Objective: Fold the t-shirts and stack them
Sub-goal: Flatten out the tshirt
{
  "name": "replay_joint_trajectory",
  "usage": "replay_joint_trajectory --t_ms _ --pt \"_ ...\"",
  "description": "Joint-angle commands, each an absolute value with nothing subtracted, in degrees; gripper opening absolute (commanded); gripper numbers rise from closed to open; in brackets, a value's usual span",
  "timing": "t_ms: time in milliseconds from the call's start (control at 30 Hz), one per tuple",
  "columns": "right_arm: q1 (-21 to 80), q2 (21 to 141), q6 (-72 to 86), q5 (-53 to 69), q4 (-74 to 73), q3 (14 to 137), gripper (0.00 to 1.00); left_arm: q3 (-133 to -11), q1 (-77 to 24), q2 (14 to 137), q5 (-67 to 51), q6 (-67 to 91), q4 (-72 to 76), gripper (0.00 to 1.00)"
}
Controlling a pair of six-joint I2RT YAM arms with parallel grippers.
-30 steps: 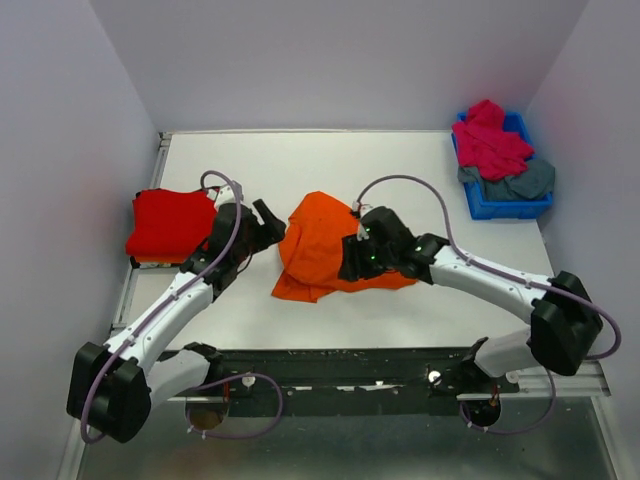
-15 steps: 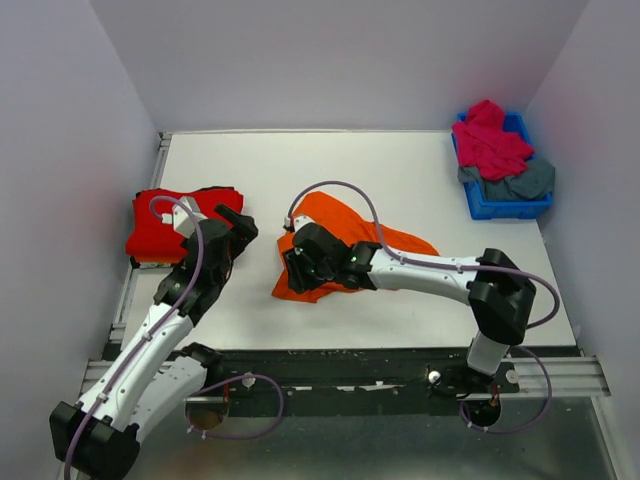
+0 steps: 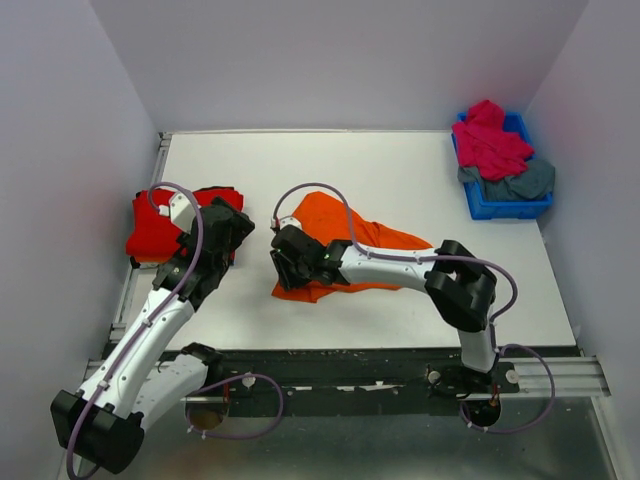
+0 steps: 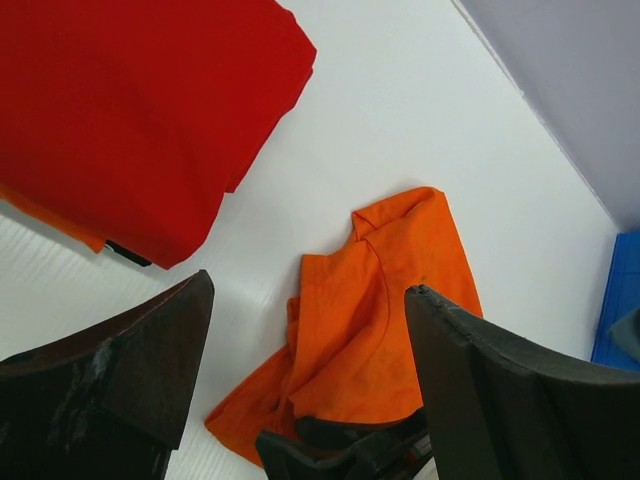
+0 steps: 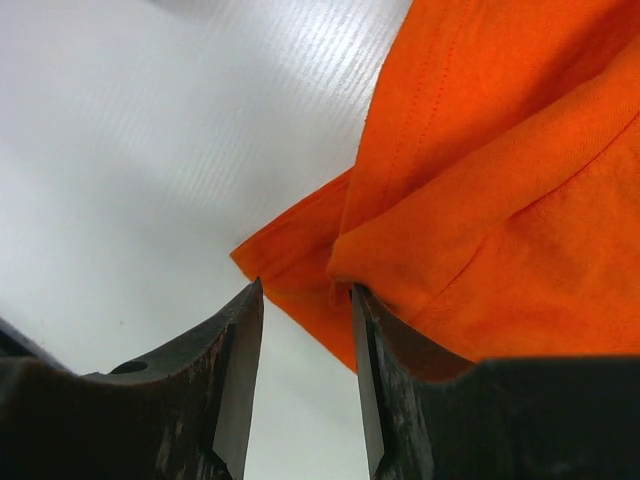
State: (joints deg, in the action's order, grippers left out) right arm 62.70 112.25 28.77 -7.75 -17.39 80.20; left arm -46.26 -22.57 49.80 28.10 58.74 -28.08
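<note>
- Fingers of my left gripper are spread wide with nothing between them. From above, they hang over the 3 o'clock edge of the red t-shirt.
- Fingers of my right gripper stand a little apart, and a strip of the white table shows between them. The hem of the orange t-shirt reaches into that gap at the tips, against one finger. The fingers are not pressed shut on it.
- Table: it fills the overhead view, with my arm bases at its 6 o'clock edge.
- Orange t-shirt: crumpled and unfolded, close to the table's centre. My right gripper sits at its 9 o'clock edge, and my right arm lies across its lower half.
- Red t-shirt: folded flat into a neat rectangle at the table's 9 o'clock side, apart from the orange one. A sliver of orange cloth peeks from under it.
- Blue bin: at the table's 2 o'clock corner, well apart from both grippers.
- Magenta-pink t-shirt: heaped in the bin and spilling over its rim.
- Grey-blue t-shirt: bunched at the bin's 5 o'clock end, beneath the pink one.
</note>
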Motion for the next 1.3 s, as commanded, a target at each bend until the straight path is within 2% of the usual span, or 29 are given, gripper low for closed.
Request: replay_joint_trajectory --t_ms 0,100,233,267,367,467,833,1067,1133,1267 --pt "63.28 115.74 30.32 -12.91 -21.0 83.4 0.48 -46.49 -22.15 50.01 26.9 58.27 -29.18 0.91" --pt "63.28 117.68 31.37 -14.32 -23.64 85.07 0.47 -46.49 -22.24 50.1 26.28 58.1 -28.65 0.91" --pt "63.28 118.3 31.55 -15.12 -23.99 84.82 0.39 -46.32 -22.15 50.27 25.66 57.66 -28.21 0.91" --pt "63.19 118.39 31.64 -15.2 -24.17 84.81 0.35 -46.32 -22.15 50.53 25.66 57.57 -28.21 0.91" --pt "63.28 117.69 32.25 -15.47 -24.78 84.64 0.1 -46.23 -22.06 50.71 25.4 57.39 -27.95 0.91" --pt "63.28 113.75 32.52 -16.08 -24.43 82.54 0.01 -46.05 -22.15 50.98 24.87 56.87 -27.16 0.91" --pt "60.83 90.38 36.56 -24.34 -30.23 69.71 0.01 -45.01 -22.24 55.37 17.33 53.1 -21.29 0.91" --pt "45.2 70.34 37.01 -22.33 -34.54 58.2 0.01 -42.37 -22.85 58.27 5.2 48.43 -12.05 0.91" --pt "39.58 64.27 35.43 -21.27 -34.72 56.26 0.01 -42.1 -23.38 59.23 4.75 48.16 -11.43 0.91" --pt "31.57 59.42 33.05 -20.39 -36.99 55.37 0.01 -41.92 -24.26 61.95 4.31 47.55 -10.64 0.91"
